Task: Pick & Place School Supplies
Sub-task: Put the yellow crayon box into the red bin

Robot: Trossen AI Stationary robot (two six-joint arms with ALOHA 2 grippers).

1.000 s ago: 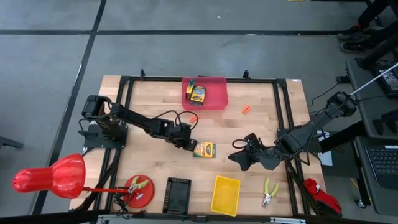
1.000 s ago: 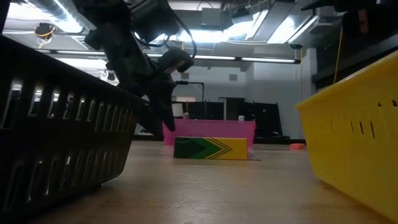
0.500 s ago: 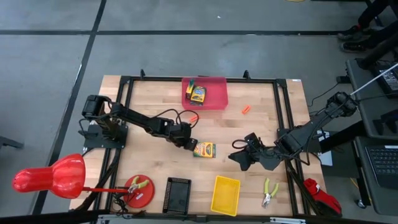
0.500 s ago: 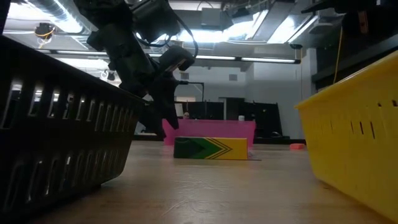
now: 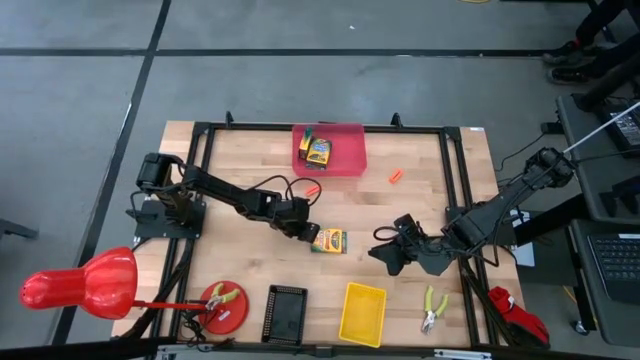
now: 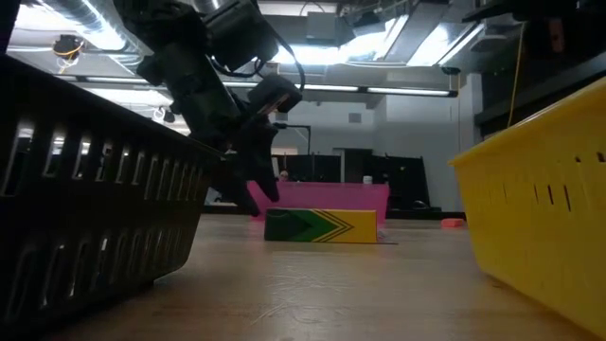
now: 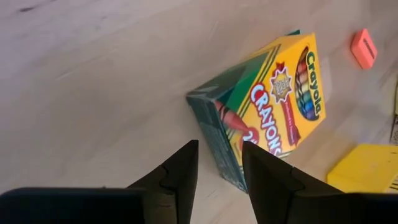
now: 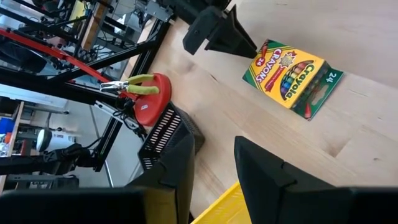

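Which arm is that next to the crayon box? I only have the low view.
Observer: The left one. The high view shows the left gripper at the crayon box's left end.
Operator: Fingers on it?
Observer: No. In the left wrist view the fingers stand apart, with the box corner just ahead of the tips, not between them.
Operator: Right arm?
Observer: The right gripper is high over the table to the box's right, clear of it, and holds nothing.

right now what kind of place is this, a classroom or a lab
Most likely a robotics lab or workshop, not a classroom: a wooden bench boxed in by a black metal frame, exposed ceiling ducts overhead, and a laptop on a side desk.
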